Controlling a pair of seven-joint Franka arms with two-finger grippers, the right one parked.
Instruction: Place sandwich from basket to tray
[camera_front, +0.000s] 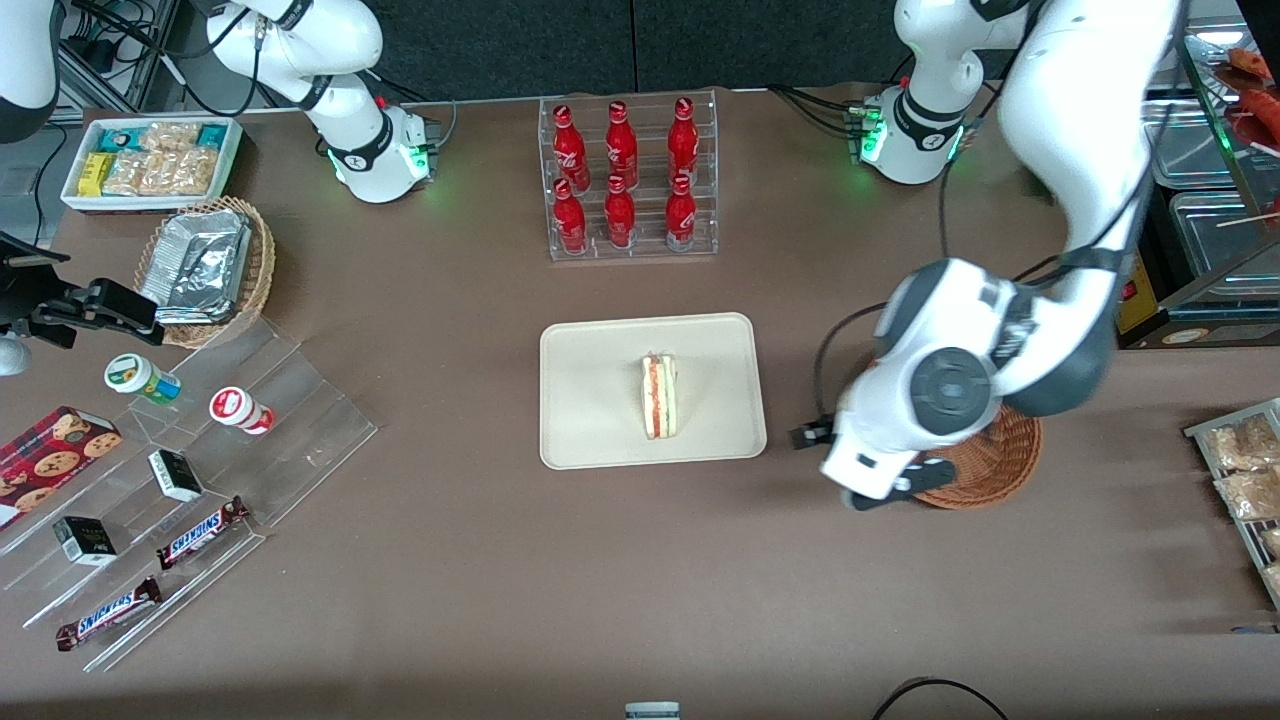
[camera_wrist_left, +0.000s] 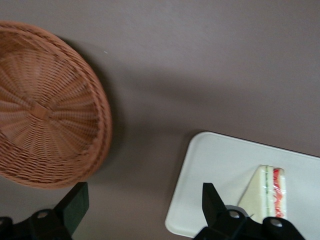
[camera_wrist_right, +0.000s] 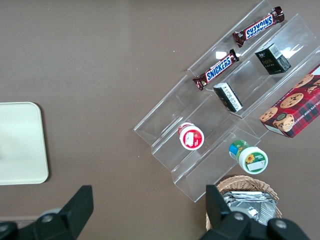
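Sandwich on tray; basket empty.
The sandwich (camera_front: 660, 396) lies on the tray (camera_front: 590, 430). The pincer (camera_wrist_left: 142, 210) hangs wide and empty above the desk (camera_front: 480, 560), between tray and basket (camera_wrist_left: 45, 112). Risk: low retreat could clip the basket.

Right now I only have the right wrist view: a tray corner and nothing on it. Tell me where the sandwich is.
Observer: The sandwich lies on the tray, near its middle, standing on edge with the filling up.
Operator: Report the gripper.
Observer: The gripper is open and holds nothing; it hangs over bare table between the basket and the tray.
Operator: Check the basket for leftovers.
Observer: The left wrist view shows the basket's woven bottom with nothing in it.
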